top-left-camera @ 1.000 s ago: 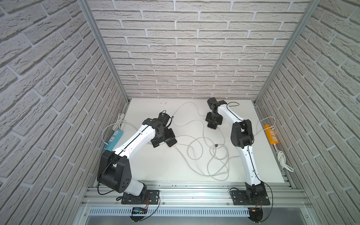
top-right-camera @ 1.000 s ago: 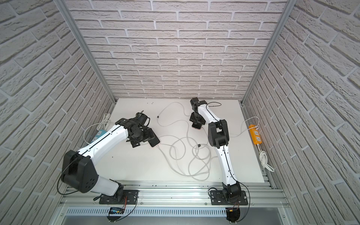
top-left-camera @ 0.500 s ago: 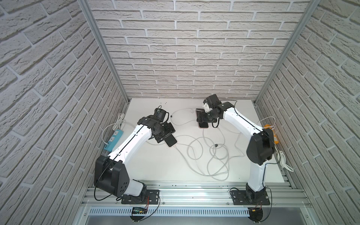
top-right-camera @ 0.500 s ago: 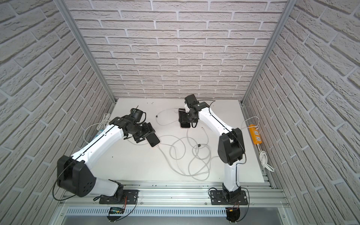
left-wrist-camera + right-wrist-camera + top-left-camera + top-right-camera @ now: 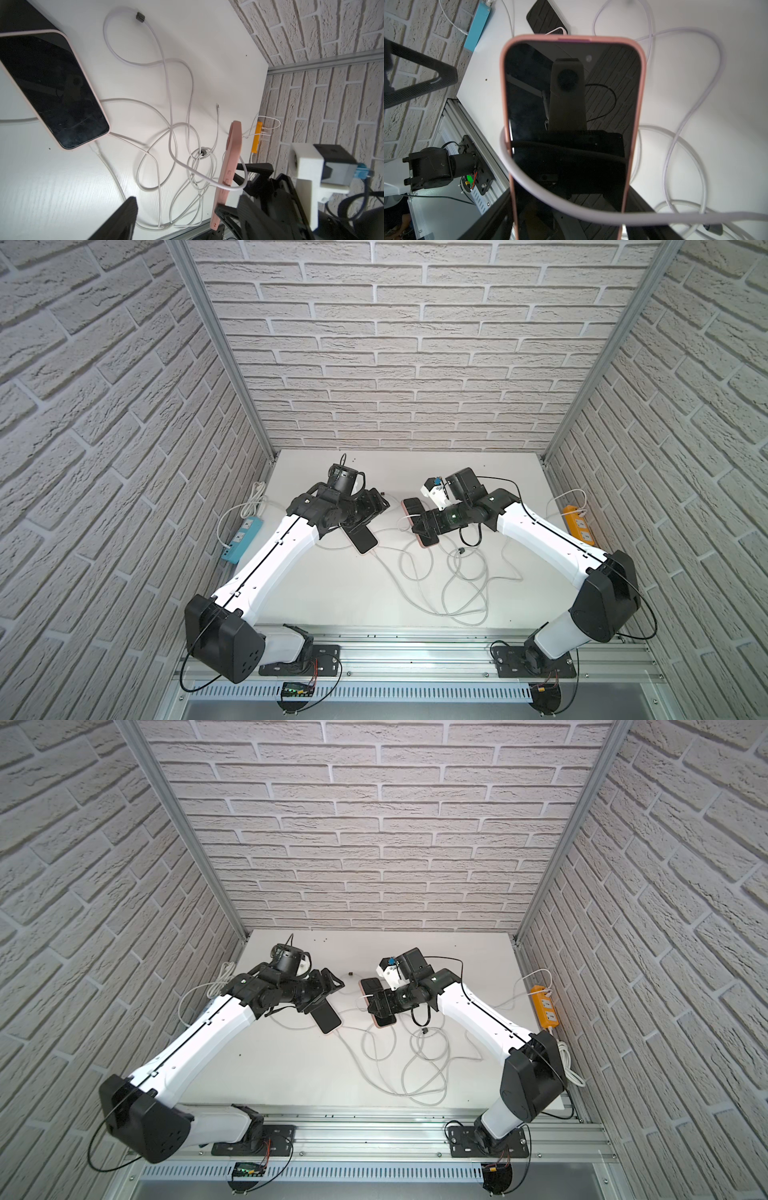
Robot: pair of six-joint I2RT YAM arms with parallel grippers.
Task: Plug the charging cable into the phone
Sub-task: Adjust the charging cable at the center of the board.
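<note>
Holding the pink phone (image 5: 571, 99) up off the worktop (image 5: 332, 585), the right hand (image 5: 420, 526) grips its sides. A white cable (image 5: 560, 200) lies across the screen, but looks not plugged in yet. The left hand (image 5: 187, 197) is spread wide and empty.

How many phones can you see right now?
2. The lying phone rests screen-up on the table; the held phone is clamped in the jaws of the right gripper. Another could be hidden.

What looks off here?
A white cable is draped across the screen of the pink-cased phone, which the right gripper holds off the table. The cable trails into tangled loops there, so it could snag.
</note>
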